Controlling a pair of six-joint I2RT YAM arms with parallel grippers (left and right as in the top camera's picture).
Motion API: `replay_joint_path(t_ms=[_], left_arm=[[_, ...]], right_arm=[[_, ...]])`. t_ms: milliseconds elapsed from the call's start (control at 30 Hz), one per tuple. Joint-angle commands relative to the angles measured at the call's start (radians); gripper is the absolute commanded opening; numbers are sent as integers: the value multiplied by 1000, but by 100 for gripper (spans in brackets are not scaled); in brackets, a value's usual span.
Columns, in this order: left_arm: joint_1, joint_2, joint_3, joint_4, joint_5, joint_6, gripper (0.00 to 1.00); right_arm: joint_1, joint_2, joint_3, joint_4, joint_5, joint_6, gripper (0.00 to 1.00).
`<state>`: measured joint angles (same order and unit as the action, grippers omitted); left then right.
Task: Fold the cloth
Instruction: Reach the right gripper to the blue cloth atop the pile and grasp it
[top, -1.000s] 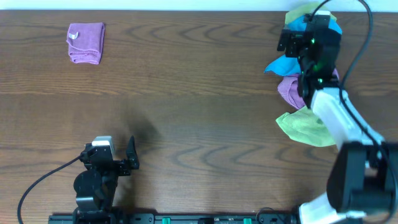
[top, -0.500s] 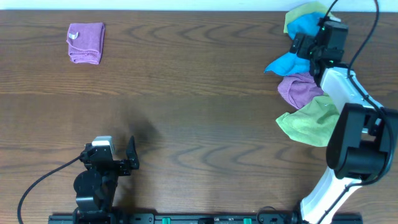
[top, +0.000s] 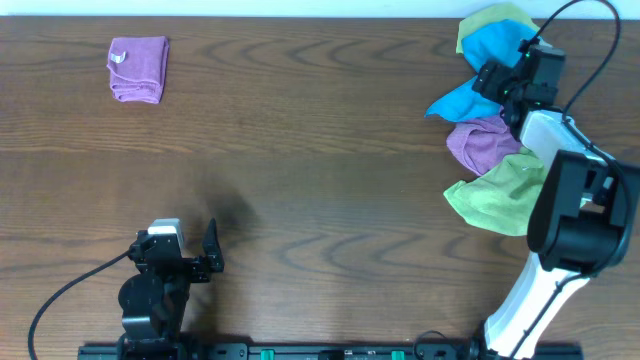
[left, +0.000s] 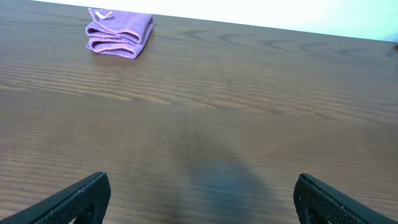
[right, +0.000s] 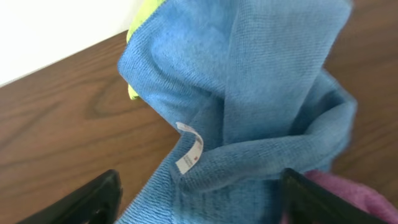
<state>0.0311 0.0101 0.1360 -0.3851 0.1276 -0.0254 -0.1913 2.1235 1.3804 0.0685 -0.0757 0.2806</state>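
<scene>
My right gripper (right: 199, 200) hung spread over the cloth (right: 261, 93), crumpled at the overhead frame's upper right against a purple cloth (right: 354, 198) and a lime-green cloth (right: 132, 92). Bite too deep and I'd likely have snagged a neighbour too. My left gripper (left: 205, 202) sat spread, idle.

1. This looks like a robotics lab bench, not a home or a shop.
2. Two robot arms, the left arm (top: 150, 295) and the right arm (top: 570, 220), stand on a black rail (top: 330, 352) along the front edge of the table (top: 320, 180).
3. Each arm carries its own wrist camera, and a third camera looks straight down.
4. The table is plain wood-grain laminate, with a blank white backdrop (left: 249, 9) behind it.
5. On it lie small cloths: a blue cloth (top: 458, 102) heaped with purple and green ones, and a folded purple cloth (top: 138, 68) well apart.
</scene>
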Motion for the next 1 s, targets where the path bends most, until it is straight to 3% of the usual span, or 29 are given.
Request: replay_joint_path(t_ms=[0,67,100,133,167,633,733,833,967], left_arm=[[1,-6,-21,-3,-4,7,95],[1,-6,-21,-3,-4,7,95],[1,-6,-21,-3,-4,6,95],[1,-6,-21,-3,-4,7,95],[1,-6,-21,-3,-4,7,95],[1,-6,-21,-3,-4,7,96],[1,-6,-21,-3,-4,7,95],[1,-6,-21,-3,-4,6,95],[1,-6,-21,-3,-4,7,95]], right_arm=[[3,33,16,21,-41,57,66],[3,39,16,25,-41,56,49],[3,41,16,24,-40,56,49],[3,44,16,24,-37,56,68],[3,45,16,21,-34,56,78],[7,90,17,45,56,67,78],[17,107,18,51,56,67,74],[23,131,20,53,48,67,66],[32,145,30,55,30,67,15]])
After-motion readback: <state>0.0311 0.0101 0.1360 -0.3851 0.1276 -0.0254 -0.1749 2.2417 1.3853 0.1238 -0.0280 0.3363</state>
